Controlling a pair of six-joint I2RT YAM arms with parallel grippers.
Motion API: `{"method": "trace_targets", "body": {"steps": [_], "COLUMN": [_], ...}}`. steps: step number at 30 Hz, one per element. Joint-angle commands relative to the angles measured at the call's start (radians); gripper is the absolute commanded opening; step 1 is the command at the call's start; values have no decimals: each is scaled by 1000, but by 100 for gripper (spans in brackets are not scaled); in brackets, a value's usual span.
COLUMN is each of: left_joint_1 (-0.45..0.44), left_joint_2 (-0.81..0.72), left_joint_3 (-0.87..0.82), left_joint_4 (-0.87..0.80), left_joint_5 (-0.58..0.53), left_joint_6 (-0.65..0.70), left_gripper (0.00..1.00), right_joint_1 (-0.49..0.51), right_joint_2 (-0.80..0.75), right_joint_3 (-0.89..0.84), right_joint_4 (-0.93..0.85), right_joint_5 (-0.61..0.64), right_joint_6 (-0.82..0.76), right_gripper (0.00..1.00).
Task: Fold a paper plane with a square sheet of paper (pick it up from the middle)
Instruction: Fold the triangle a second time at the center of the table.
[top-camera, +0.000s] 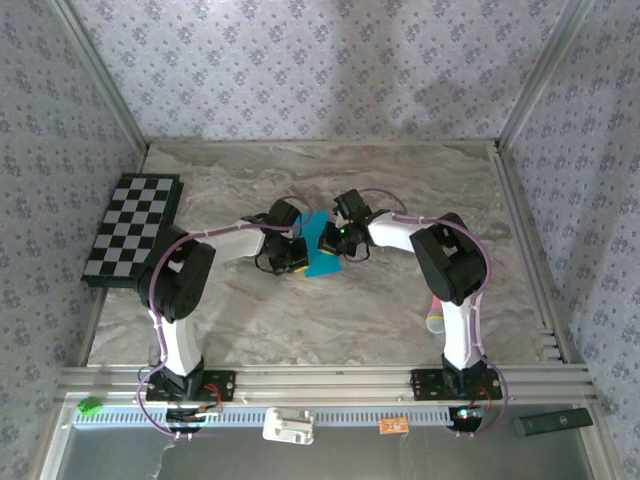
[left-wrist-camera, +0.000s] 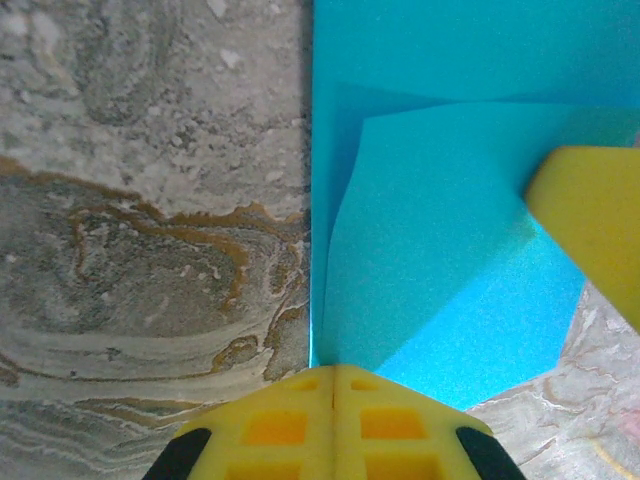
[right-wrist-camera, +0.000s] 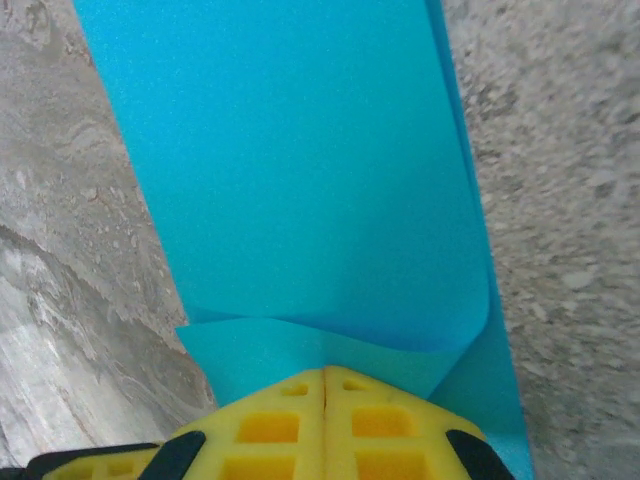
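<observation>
- The paper is seen at the middle of the table, between the two arms and well apart from the checkered board at the left edge.
- The sheet is no longer a flat square: in the right wrist view it is shown as a narrow strip running away from the camera, with a low fold across its near end.
- In the left wrist view one flap is shown turned over the sheet at a slant, its crease running up from the near corner. It is judged to be an early corner fold.
- The left gripper is clenched, its tips meeting at the paper's near corner. Whether paper is pinched between them or only pressed flat cannot be told.
- The right gripper is likewise clenched, set on the low fold at the strip's end. The same doubt applies to its hold.
- A yellow finger, judged to belong to the right gripper, is seen lying on the paper's right side in the left wrist view.
- No sharp tip and no kite outline are to be made out, so the plane is judged to be unfinished, with the work somewhere in its first half.
- The nose folds and the wings are judged to be left to do.
- A pink stick lies by the right arm, untouched.
</observation>
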Motion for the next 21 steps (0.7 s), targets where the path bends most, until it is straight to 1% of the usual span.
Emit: {"method": "trace_targets", "body": {"steps": [1,3,5,12,15,16,18,21], "left_joint_1": [11,14,17,21,21,21,21,21], "left_joint_2": [11,12,11,12,9,10,11,10], "left_joint_3": [-17,-17,-17,-17,-17,-17,-17,-16], "left_joint_4": [-65,-68,-68,-66,-65,-66,-63,-61], "left_joint_5": [-47,-48,-48,-47,-45,-45,-42,-38], "left_joint_6": [10,16,18,25,28,29,31,34], "left_gripper": [0,0,0,0,0,0,0,0], "right_joint_1": [-15,-6,8,52,57,57,59,61], "right_joint_2": [-60,-72,-73,-46,-38,-33,-20,-1], "right_joint_3": [-36,-76,-80,-69,-57,-53,-53,-9], "right_joint_4": [-1,17,18,14,17,14,12,8], "right_joint_5": [-37,-64,-73,-61,-66,-67,-75,-79], "right_joint_6": [-126,-134,-135,-135,-134,-166,-170,-169], "right_gripper": [4,4,4,3,3,3,3,3]}}
